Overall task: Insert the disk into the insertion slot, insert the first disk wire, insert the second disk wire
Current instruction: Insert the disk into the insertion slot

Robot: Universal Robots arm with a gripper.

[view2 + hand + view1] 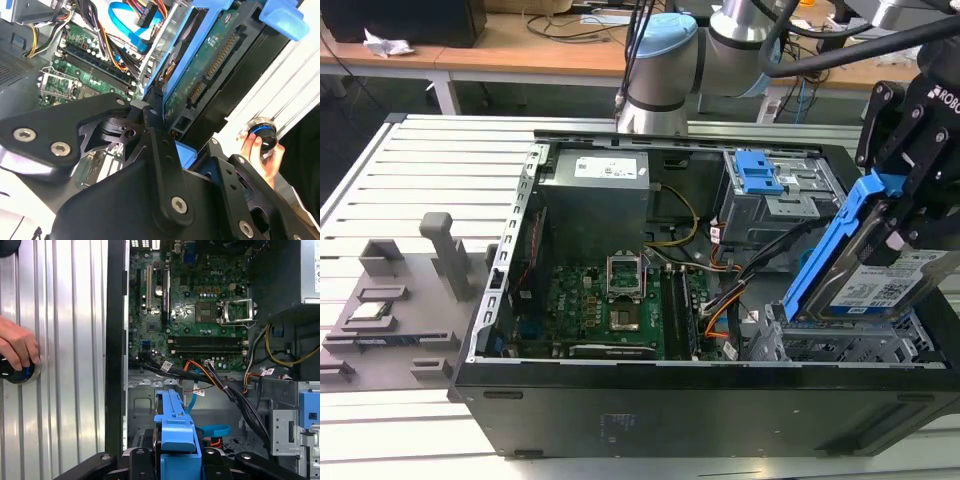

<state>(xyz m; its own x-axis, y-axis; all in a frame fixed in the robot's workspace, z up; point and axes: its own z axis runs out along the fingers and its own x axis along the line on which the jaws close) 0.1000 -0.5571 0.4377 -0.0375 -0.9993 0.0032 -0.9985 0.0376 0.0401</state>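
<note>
My gripper is shut on the disk, a silver drive with a white-and-blue label in a bright blue carrier. The disk hangs tilted, its lower edge just above the insertion slot, a silver perforated cage at the case's near corner on the exterior view's right. In the second wrist view the black fingers clamp the carrier, and the disk's green circuit side faces the camera. The blue carrier stands over the cage in the first wrist view. Loose cables lie beside the cage; which are the disk wires I cannot tell.
The open black computer case lies on a slatted metal table, motherboard up. A grey bay with a blue latch sits at the back. A person's hand rests on a round black-and-blue knob beside the case. Grey fixtures stand at the exterior view's left.
</note>
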